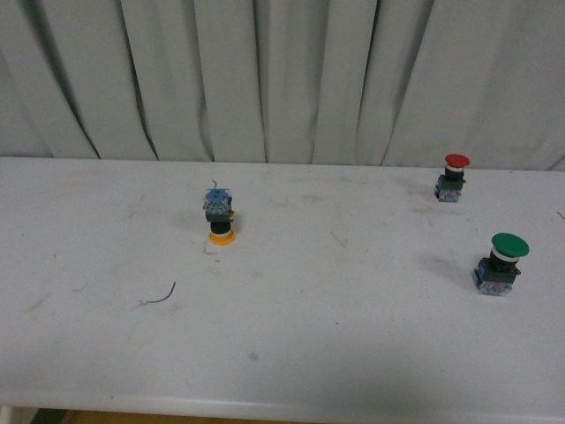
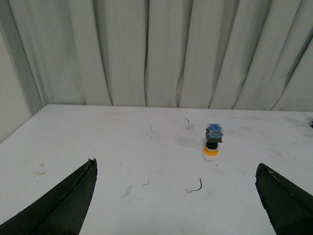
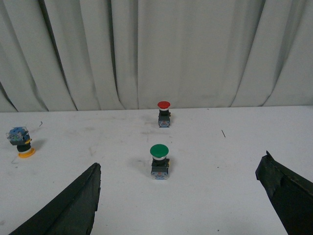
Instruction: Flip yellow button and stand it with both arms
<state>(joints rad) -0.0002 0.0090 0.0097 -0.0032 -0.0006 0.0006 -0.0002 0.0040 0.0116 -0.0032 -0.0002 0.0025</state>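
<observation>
Grippers first. On the left, a wide-open left gripper [image 2: 176,166], nothing between its dark pointed fingers [image 2: 73,196]. On the right, an equally wide-open right gripper [image 3: 181,161], also empty. No touch on anything, and no arm at all in the front view.

Further out, on the white worktop [image 1: 353,353], the yellow button [image 1: 219,219]: well ahead of the left gripper, far off to the side of the right one. Upside down, resting on its rounded yellow-orange cap, with black collar above and blue-and-clear block topmost, seemingly a little askew. Probably no step done yet, with flip and upright stand both outstanding, judging by the red button [image 1: 454,177] and green button [image 1: 503,262], each cap-up on its block.

Smooth plastic caps, mushroom-shaped; boxy, angular blocks. Narrow curved footing under the yellow one, so likely tippy. Matte, scuffed worktop, a thin curl of dark wire [image 1: 163,299] near the front, pleated pale curtain [image 1: 282,79] behind.
</observation>
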